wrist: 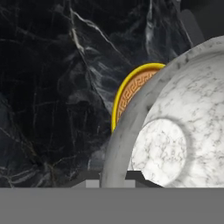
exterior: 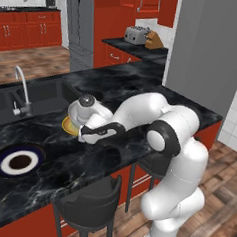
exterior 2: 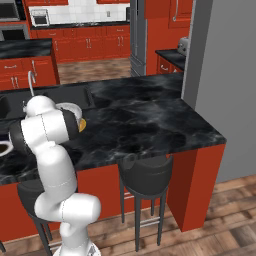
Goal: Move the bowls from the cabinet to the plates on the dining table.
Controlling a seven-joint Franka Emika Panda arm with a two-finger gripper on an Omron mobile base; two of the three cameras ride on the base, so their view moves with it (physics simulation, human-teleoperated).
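A pale grey speckled bowl [wrist: 175, 131] fills the right of the hand view. My gripper [wrist: 113, 177] is shut on its near rim, one fingertip on each side of the wall. Under the bowl lies the yellow-orange plate [wrist: 127, 92], with only its left edge showing. In the left base view the bowl [exterior: 74, 111] sits low over this plate [exterior: 67, 126] on the dining table [exterior: 118, 85], beside the sink. Whether bowl and plate touch, I cannot tell. The dark-blue-rimmed plate [exterior: 18, 162] lies bare further left. The red wall cabinet [exterior: 148, 2] hangs far behind.
A sink [exterior: 37, 92] with a faucet [exterior: 22, 91] is set into the table just behind the bowl. Black stools [exterior: 92, 204] stand under the table's near edge. A toaster [exterior: 136, 35] and knife block sit on the rear counter. A grey wall [exterior 2: 225, 75] rises at the right.
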